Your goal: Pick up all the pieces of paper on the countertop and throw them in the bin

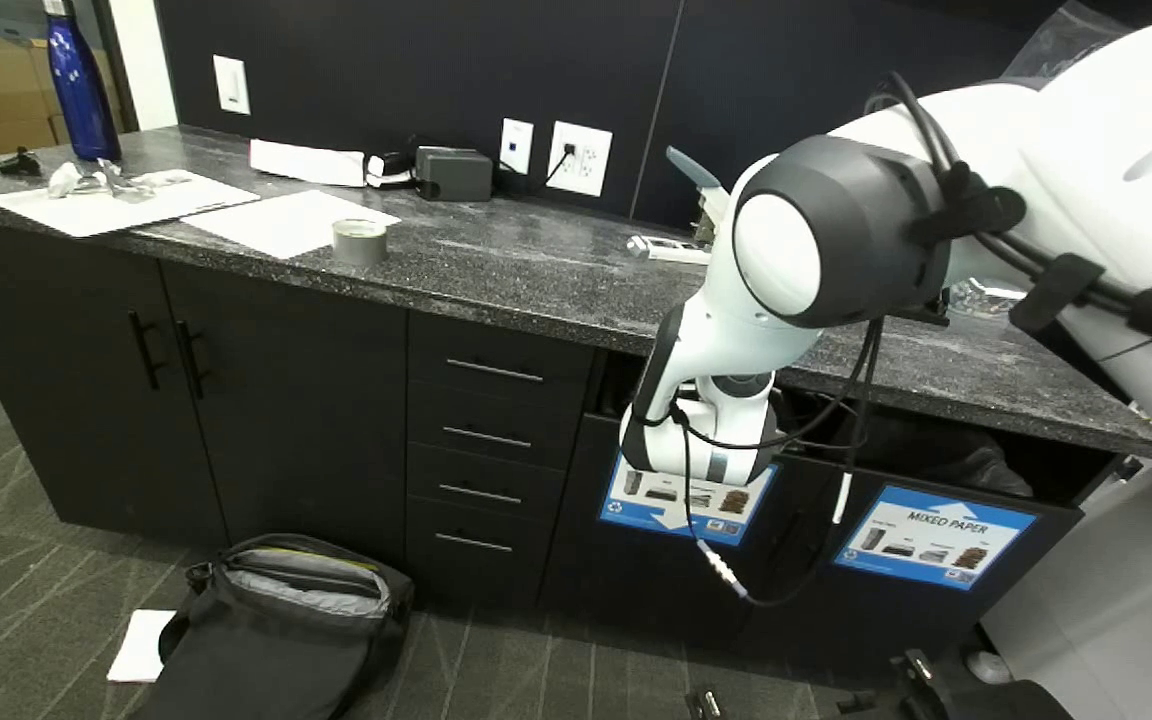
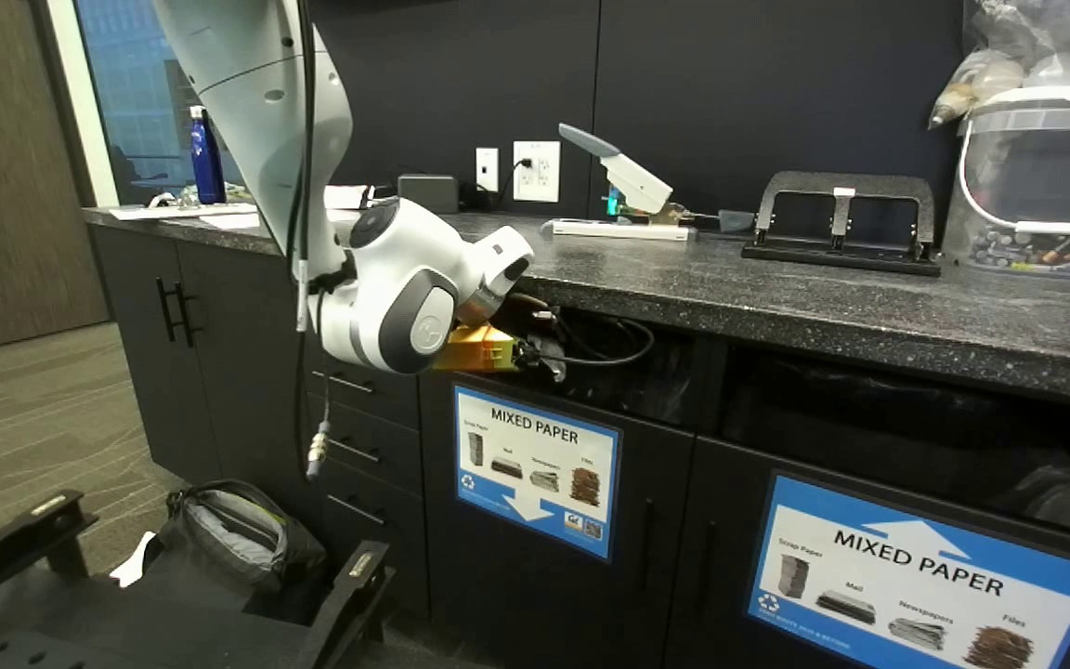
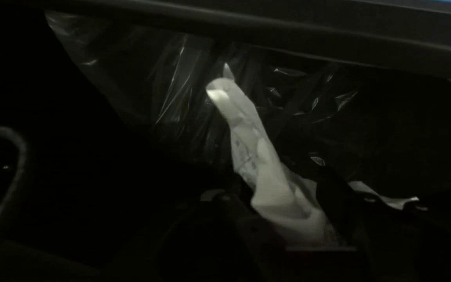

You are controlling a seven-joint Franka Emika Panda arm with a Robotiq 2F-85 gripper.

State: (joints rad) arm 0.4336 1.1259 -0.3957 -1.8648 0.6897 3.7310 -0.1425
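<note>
In the wrist view nearly everything is lost in darkness. A crumpled piece of paper [image 3: 245, 125] is being released from between the dark fingers of the gripper [image 3: 284, 203], whose outline is only faintly made out. The paper's free end is extended inside a bin [image 3: 327, 39], in front of a clear, glossy liner [image 3: 186, 78]; the bottom of the bin cannot be seen.

In an exterior view the gripper is hidden behind the robot arm [image 1: 826, 240], and a bin sign [image 1: 686, 500] is partly covered too. In an exterior view the gripper is shown side-on at the opening below the countertop [image 2: 823, 307], its tips merged with the shadow. Both bin fronts are labelled MIXED PAPER, and in the right-hand bin [image 2: 725, 488] a dim, crumpled bag [image 2: 1060, 488] is just discerned.

On the countertop, crumpled pale scraps [image 1: 86, 182] are spread on a white board or sheet [image 1: 126, 212]; their number cannot be told. Beside it a flat white sheet [image 1: 286, 222] is seen, next to a roll of tape [image 1: 360, 245].

A clear bucket [image 2: 1009, 186] is cut off at the side; small battery-like items [image 2: 1055, 253] are gathered at its bottom. On the floor, a dark backpack [image 1: 276, 650], unzipped, is cut off below.
</note>
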